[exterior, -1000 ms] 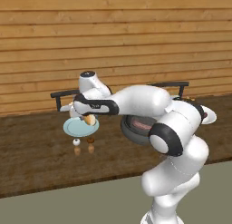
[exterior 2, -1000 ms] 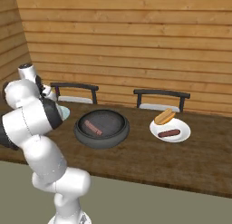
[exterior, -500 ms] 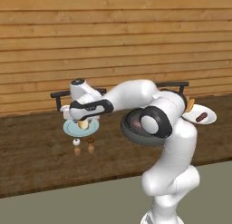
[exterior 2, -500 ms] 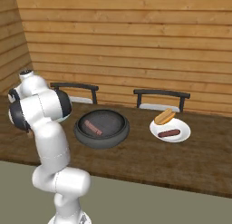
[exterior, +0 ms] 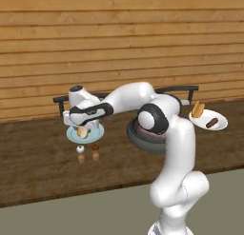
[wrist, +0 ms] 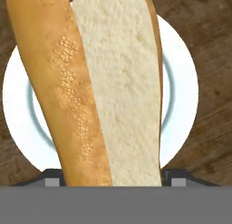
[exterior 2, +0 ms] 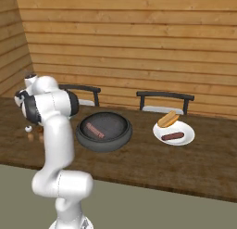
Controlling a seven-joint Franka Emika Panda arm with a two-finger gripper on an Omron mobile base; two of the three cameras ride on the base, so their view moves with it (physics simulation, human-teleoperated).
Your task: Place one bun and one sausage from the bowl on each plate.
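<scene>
The bun [wrist: 104, 87] stands lengthwise between the jaws of the gripper [exterior: 82, 127], gripped at its near end, held just above the pale blue plate [exterior: 97, 132] at the table's left. Behind the bun in the hand view lies the plate's pale face. The bowl [exterior 2: 104, 130] holds one sausage [exterior 2: 94, 130]; the white plate [exterior 2: 174, 132] carries a bun and sausage.
</scene>
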